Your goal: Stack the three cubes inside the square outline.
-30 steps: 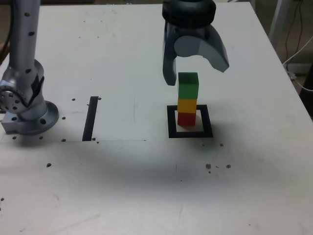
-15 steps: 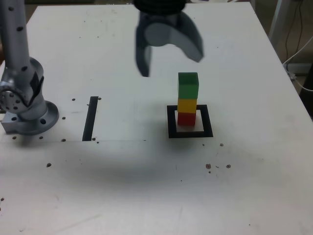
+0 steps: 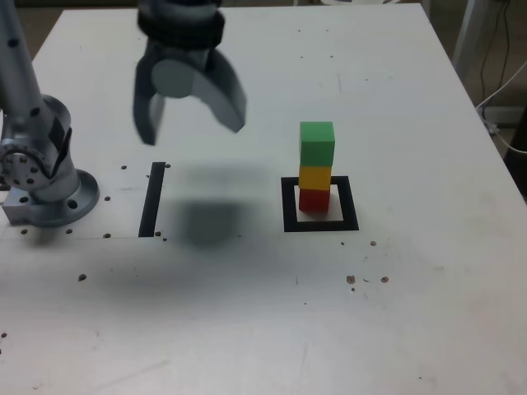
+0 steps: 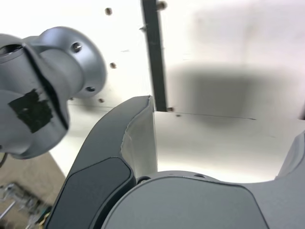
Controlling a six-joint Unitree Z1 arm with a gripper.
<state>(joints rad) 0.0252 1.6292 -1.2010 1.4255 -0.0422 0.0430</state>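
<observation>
A three-cube tower stands upright in the square outline (image 3: 288, 210) at the exterior view's right of centre: red cube (image 3: 314, 200) at the base, yellow cube (image 3: 314, 178) on it, green cube (image 3: 317, 144) on top. My gripper (image 3: 191, 125) hangs open and empty well to the exterior view's left of the tower, above the table near the black strip (image 3: 153, 198). In the wrist view one dark finger (image 4: 136, 129) shows over the strip (image 4: 153, 52); no cube appears there.
The arm's silver base (image 3: 41, 169) sits at the exterior view's left edge, also filling a corner of the wrist view (image 4: 43, 90). Small dark specks dot the white table (image 3: 247, 321). Cables hang past the table's right edge (image 3: 502, 90).
My open gripper has swung steadily leftward in the exterior view, from right above the tower to over the black strip. The tower has stayed still.
</observation>
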